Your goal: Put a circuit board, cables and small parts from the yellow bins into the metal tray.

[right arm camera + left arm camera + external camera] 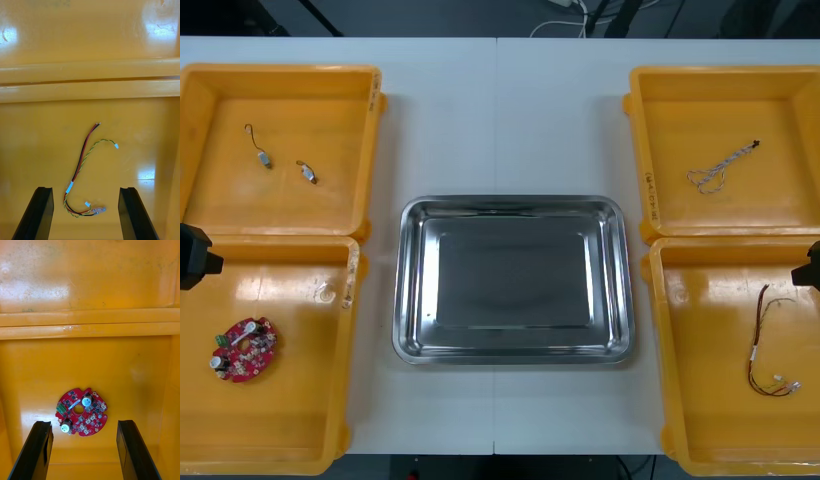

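Observation:
A bare, shiny metal tray [408, 300] sits mid-table. A round red circuit board [244, 350] lies in the near left yellow bin [300, 455]; in the left wrist view the board [81, 411] lies just beyond my open left gripper [84, 450]. The red and yellow cable [765, 345] lies in the near right bin [700, 440]; in the right wrist view this cable [84, 165] runs between the fingers of my open right gripper [85, 212]. The left arm [195, 255] and right arm [810, 268] show at the table's sides.
The far left bin [330, 90] holds two small metal parts [262, 158] [307, 172]. A twisted blue and white cable [720, 168] lies in the far right bin [660, 100]. White table surrounds the tray.

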